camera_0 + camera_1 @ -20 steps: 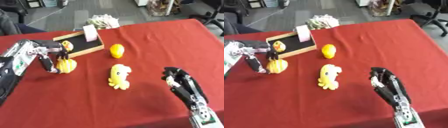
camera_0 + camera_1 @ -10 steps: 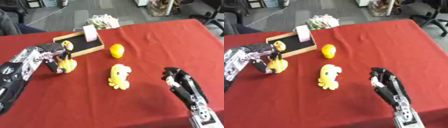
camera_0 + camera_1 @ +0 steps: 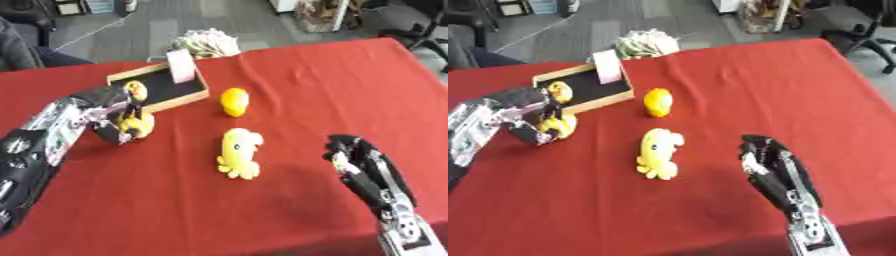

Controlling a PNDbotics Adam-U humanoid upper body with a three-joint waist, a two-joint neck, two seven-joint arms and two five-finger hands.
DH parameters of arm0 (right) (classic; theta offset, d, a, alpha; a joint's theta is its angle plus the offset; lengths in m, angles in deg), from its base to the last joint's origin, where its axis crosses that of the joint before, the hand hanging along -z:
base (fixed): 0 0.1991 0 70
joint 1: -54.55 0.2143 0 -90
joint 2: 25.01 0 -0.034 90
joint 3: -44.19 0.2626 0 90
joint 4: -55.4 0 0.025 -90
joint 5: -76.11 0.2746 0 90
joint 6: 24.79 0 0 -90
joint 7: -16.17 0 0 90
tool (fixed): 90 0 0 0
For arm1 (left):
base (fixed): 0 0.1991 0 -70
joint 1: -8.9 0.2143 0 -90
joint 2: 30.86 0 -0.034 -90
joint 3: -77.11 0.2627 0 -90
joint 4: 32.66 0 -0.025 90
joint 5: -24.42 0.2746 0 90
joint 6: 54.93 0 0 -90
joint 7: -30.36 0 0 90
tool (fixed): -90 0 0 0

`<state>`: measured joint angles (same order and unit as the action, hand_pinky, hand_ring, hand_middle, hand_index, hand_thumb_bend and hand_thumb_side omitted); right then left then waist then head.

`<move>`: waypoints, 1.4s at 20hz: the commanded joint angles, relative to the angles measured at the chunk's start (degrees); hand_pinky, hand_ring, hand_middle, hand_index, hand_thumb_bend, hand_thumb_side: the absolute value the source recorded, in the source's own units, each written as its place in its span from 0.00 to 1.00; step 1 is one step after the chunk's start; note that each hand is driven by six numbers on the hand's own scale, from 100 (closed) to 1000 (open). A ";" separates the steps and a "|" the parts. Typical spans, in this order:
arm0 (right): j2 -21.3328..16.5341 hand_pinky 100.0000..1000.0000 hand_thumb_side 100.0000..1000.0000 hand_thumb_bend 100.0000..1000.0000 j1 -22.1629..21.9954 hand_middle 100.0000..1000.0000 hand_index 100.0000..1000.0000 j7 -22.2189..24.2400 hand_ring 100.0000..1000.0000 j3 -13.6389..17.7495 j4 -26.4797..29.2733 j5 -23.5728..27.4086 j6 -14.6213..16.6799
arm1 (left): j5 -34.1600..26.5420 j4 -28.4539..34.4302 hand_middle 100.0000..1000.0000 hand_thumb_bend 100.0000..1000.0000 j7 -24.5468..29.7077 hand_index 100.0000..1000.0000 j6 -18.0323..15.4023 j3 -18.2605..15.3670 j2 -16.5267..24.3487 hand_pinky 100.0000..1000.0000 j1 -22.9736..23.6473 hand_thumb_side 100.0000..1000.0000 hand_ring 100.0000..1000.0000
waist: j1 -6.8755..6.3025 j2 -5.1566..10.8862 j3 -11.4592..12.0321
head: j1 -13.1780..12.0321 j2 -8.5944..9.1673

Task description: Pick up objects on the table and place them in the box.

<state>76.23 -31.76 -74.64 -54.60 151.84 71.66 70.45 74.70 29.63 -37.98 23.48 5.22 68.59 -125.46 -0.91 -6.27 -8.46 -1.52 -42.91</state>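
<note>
Toy (image 3: 136, 123) in the left hand (image 3: 103, 114) is small, yellow and orange, and sits at the left of the frame just below the box (image 3: 160, 91), with the fingers curled around it. Honestly the risk I see is the short hop into the box: the wooden rim nearest the hand is right in the way, so if the toy isn't lifted clear it could clip the edge and tumble back onto the table (image 3: 289, 80). Hard to tell how much of the toy the fingers actually cover, so a slip on the way isn't off the cards either.

Box itself is a shallow wooden tray with a dark floor, upper left of the frame. One small yellow thing (image 3: 136, 90) already sits in its near-left corner, and a pale card (image 3: 182, 66) stands up at its right end.

Still out on the red cloth: a round yellow toy (image 3: 233, 101) just right of the box, and a bigger yellow plush (image 3: 240, 152) mid-frame.

Right hand (image 3: 361, 167) idles at lower right with its fingers curled on nothing.
</note>
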 commanded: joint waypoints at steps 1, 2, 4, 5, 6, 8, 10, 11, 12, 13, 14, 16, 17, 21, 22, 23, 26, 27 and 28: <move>-0.55 0.69 0.35 0.00 0.36 0.57 0.71 -0.16 0.57 0.46 0.60 -0.24 -0.09 | -2.51 3.81 0.22 0.03 -0.44 0.40 2.54 -2.55 3.59 0.54 -2.86 0.00 0.29 | -0.33 0.05 0.12 | 0.13 0.06; -0.59 0.69 0.35 0.00 0.32 0.57 0.71 -0.15 0.57 0.44 0.57 -0.24 -0.11 | -2.39 3.68 0.23 0.04 -1.03 0.41 3.77 -3.35 3.67 0.55 -3.65 0.00 0.30 | -0.31 0.08 0.15 | 0.14 0.05; -0.63 0.69 0.35 0.00 0.21 0.57 0.71 -0.07 0.57 0.33 0.50 -0.22 -0.14 | -0.50 1.34 0.24 0.04 -3.48 0.42 6.44 -5.02 2.84 0.56 -5.49 0.00 0.31 | -0.26 0.16 0.14 | -0.02 -0.02; -0.61 0.69 0.35 0.00 0.18 0.57 0.71 -0.01 0.57 0.25 0.45 -0.20 -0.15 | 0.97 -0.77 0.24 0.04 -5.01 0.42 7.60 -5.82 1.91 0.56 -6.45 0.00 0.31 | -0.22 0.20 0.06 | -0.13 -0.05; -0.57 0.69 0.36 0.00 0.16 0.57 0.71 0.05 0.57 0.19 0.41 -0.15 -0.16 | 2.64 -2.95 0.24 0.05 -6.62 0.42 8.54 -6.67 0.93 0.57 -7.33 0.00 0.32 | -0.15 0.21 -0.07 | -0.22 -0.03; -0.49 0.69 0.36 0.00 0.30 0.57 0.71 0.17 0.57 0.03 0.36 0.00 -0.17 | 6.23 -7.64 0.25 0.05 -10.30 0.43 10.33 -8.67 -1.19 0.58 -9.04 0.00 0.32 | 0.03 0.03 -0.55 | -0.54 0.16; -0.44 0.69 0.36 0.00 0.59 0.57 0.71 0.32 0.57 -0.14 0.38 0.12 -0.18 | 9.31 -11.59 0.27 0.07 -13.87 0.45 11.61 -10.29 -2.72 0.59 -10.34 0.00 0.35 | 0.11 -0.37 -1.13 | -0.91 0.54; -0.42 0.69 0.36 0.00 0.74 0.57 0.71 0.39 0.57 -0.20 0.40 0.16 -0.18 | 10.51 -13.17 0.29 0.09 -15.44 0.47 12.17 -10.96 -3.28 0.61 -10.80 0.00 0.37 | 0.10 -0.63 -1.41 | -1.03 0.83; -0.40 0.69 0.36 0.00 0.85 0.57 0.71 0.44 0.57 -0.25 0.40 0.19 -0.19 | 11.52 -14.49 0.31 0.11 -16.76 0.49 12.67 -11.48 -3.74 0.64 -11.11 0.00 0.40 | 0.08 -0.85 -1.64 | -1.10 1.07; -0.38 0.69 0.36 0.00 0.93 0.57 0.71 0.46 0.57 -0.25 0.41 0.21 -0.19 | 12.33 -15.59 0.34 0.13 -17.94 0.52 13.23 -11.97 -4.16 0.66 -11.33 0.00 0.42 | 0.03 -1.06 -1.84 | -1.13 1.26; -0.39 0.69 0.36 0.00 0.98 0.57 0.71 0.45 0.57 -0.23 0.41 0.21 -0.20 | 12.89 -16.39 0.38 0.15 -18.97 0.56 13.66 -12.30 -4.44 0.69 -11.44 0.00 0.45 | -0.01 -1.21 -1.97 | -1.15 1.37; -0.45 0.69 0.36 0.00 1.02 0.57 0.71 0.36 0.57 -0.16 0.40 0.19 -0.23 | 13.36 -17.50 0.44 0.24 -20.50 0.63 14.47 -12.71 -4.86 0.72 -11.38 0.00 0.50 | -0.11 -1.41 -2.12 | -1.10 1.44; -0.45 0.69 0.36 0.00 1.03 0.57 0.71 0.33 0.57 -0.14 0.39 0.19 -0.24 | 13.28 -17.87 0.48 0.29 -20.98 0.66 14.81 -12.81 -5.00 0.73 -11.28 0.00 0.53 | -0.15 -1.47 -2.16 | -1.07 1.45; -0.41 0.69 0.36 0.00 1.09 0.57 0.71 0.31 0.57 -0.12 0.35 0.19 -0.25 | 11.88 -18.36 0.60 0.51 -20.92 0.76 14.73 -12.63 -5.17 0.76 -10.97 0.00 0.62 | -0.23 -1.54 -2.26 | -0.96 1.53; -0.40 0.69 0.36 0.00 1.08 0.57 0.71 0.31 0.57 -0.10 0.34 0.19 -0.26 | 11.51 -18.23 0.61 0.55 -20.76 0.76 14.50 -12.51 -5.12 0.76 -10.92 0.02 0.62 | -0.23 -1.54 -2.27 | -0.93 1.53; -0.40 0.69 0.36 0.00 1.07 0.57 0.71 0.31 0.57 -0.10 0.32 0.18 -0.26 | 11.19 -18.10 0.62 0.57 -20.57 0.77 14.29 -12.41 -5.09 0.76 -10.88 0.04 0.63 | -0.23 -1.53 -2.27 | -0.91 1.53; -0.35 0.69 0.36 0.00 1.08 0.57 0.71 0.28 0.57 -0.05 0.31 0.18 -0.27 | 10.24 -17.63 0.63 0.61 -20.04 0.77 13.71 -12.09 -4.98 0.76 -10.74 0.07 0.63 | -0.22 -1.50 -2.29 | -0.86 1.51; -0.34 0.69 0.37 0.00 1.10 0.57 0.71 0.27 0.57 -0.03 0.31 0.18 -0.27 | 9.84 -17.32 0.62 0.62 -19.90 0.76 13.43 -11.93 -4.92 0.75 -10.67 0.08 0.62 | -0.22 -1.50 -2.29 | -0.80 1.51; -0.34 0.69 0.37 0.00 1.10 0.57 0.71 0.23 0.57 0.00 0.30 0.17 -0.30 | 9.40 -16.95 0.61 0.62 -19.77 0.76 13.17 -11.75 -4.82 0.75 -10.58 0.08 0.62 | -0.22 -1.50 -2.28 | -0.76 1.49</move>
<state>76.23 -31.38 -74.36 -54.80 151.50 71.70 70.19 84.67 11.45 -57.82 37.06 -6.63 62.77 -135.05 -0.91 -7.60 -10.64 -2.38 -42.22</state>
